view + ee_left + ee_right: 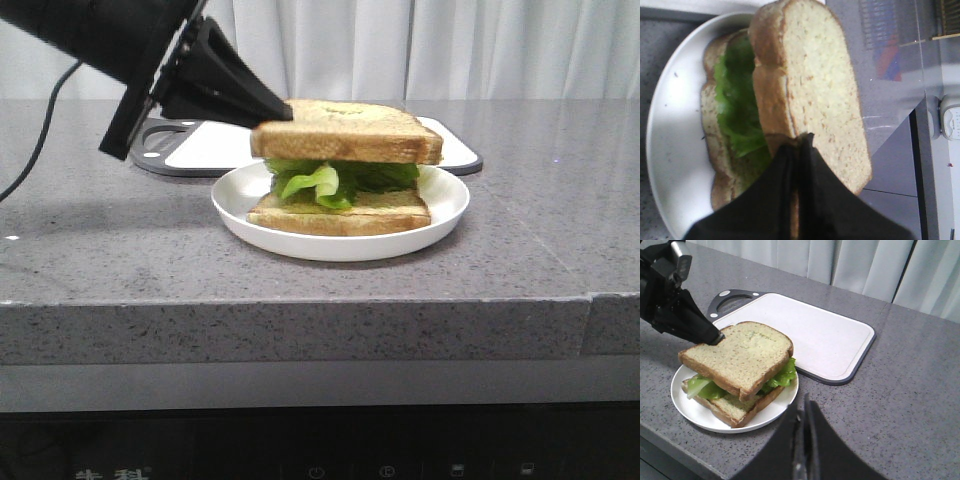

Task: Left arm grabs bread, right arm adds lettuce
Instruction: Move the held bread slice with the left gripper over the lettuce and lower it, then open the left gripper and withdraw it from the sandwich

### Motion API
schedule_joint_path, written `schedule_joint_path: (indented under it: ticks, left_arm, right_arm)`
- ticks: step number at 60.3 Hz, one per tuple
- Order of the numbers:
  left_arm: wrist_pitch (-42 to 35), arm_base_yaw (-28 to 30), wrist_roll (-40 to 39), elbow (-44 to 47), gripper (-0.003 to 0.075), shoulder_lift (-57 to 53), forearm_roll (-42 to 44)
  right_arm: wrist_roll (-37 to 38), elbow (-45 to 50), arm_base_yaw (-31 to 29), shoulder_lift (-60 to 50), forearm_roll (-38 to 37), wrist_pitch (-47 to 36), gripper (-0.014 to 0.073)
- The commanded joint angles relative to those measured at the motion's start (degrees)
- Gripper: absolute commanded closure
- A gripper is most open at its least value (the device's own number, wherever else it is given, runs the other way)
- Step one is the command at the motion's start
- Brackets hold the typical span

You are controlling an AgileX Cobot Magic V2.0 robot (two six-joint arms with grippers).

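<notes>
My left gripper is shut on the near-left edge of the bread, a golden-crusted toast slice held level just above the lettuce. The green ruffled lettuce lies on a second, flatter slice on a white plate. The left wrist view shows the fingers pinching the bread over the lettuce. My right gripper is shut and empty, hovering over the counter beside the plate; it is out of the front view. The right wrist view shows the bread and left gripper.
A white cutting board with a dark grey rim and handle lies behind the plate, also showing in the front view. The grey speckled counter ends in a front edge. White curtains hang at the back.
</notes>
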Motion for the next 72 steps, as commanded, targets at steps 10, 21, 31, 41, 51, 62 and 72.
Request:
schedule_joint_path:
  ticks: [10, 21, 31, 41, 51, 62, 72]
  left_arm:
    - [0.6, -0.4, 0.4, -0.4, 0.0734, -1.4, -1.5]
    - [0.7, -0.4, 1.9, -0.4, 0.0500, -1.4, -1.5]
    - [1.5, -0.1, 1.9, -0.4, 0.0193, -1.6, -1.1]
    - [3.3, 1.5, 3.4, -0.4, 0.0149, -4.8, 1.9]
    - [3.3, 2.5, 3.4, -0.4, 0.0338, -9.9, 4.9]
    - [2.8, 2.6, 4.8, -0.4, 0.0736, -13.1, 5.5]
    - [-1.0, 2.6, 4.8, -0.4, 0.0741, -15.7, 10.2]
  right_arm:
    - [0.0, -1.5, -0.5, 0.0, 0.4, -4.5, 0.0655]
    - [0.0, -1.5, -0.5, 0.0, 0.4, -4.5, 0.0655]
    - [0.0, -1.5, -0.5, 0.0, 0.4, -4.5, 0.0655]
    - [0.0, -1.5, -0.5, 0.0, 0.4, -4.5, 0.0655]
    - [0.0, -1.5, -0.5, 0.0, 0.4, -4.5, 0.0655]
    - [0.0, -1.5, -0.5, 0.0, 0.4, -4.5, 0.0655]
    - [0.1, -1.5, -0.6, 0.0, 0.4, -4.5, 0.0655]
